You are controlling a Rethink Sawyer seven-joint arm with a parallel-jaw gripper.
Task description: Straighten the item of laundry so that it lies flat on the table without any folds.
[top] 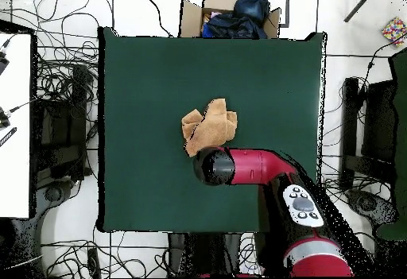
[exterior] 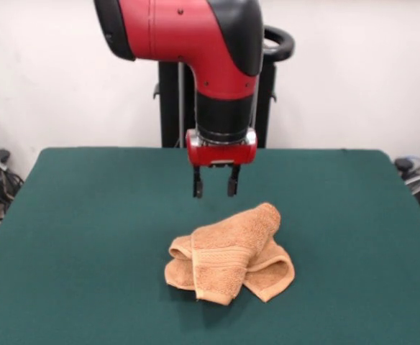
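crumpled washcloth (exterior: 231, 255) lies bunched, no clear long axis; gripper (exterior: 215, 188) parted, empty.

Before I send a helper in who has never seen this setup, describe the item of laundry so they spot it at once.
Find the wide dark green table in front of the red and black robot arm. Near its middle, just in front of the gripper hanging with open fingers, lies the item of laundry. It is a small orange-tan terry cloth, crumpled in overlapping folds, the only object on the green surface.

Even, bright light — soft shadow under the washcloth (exterior: 229, 253) — slightly soft focus throughout.
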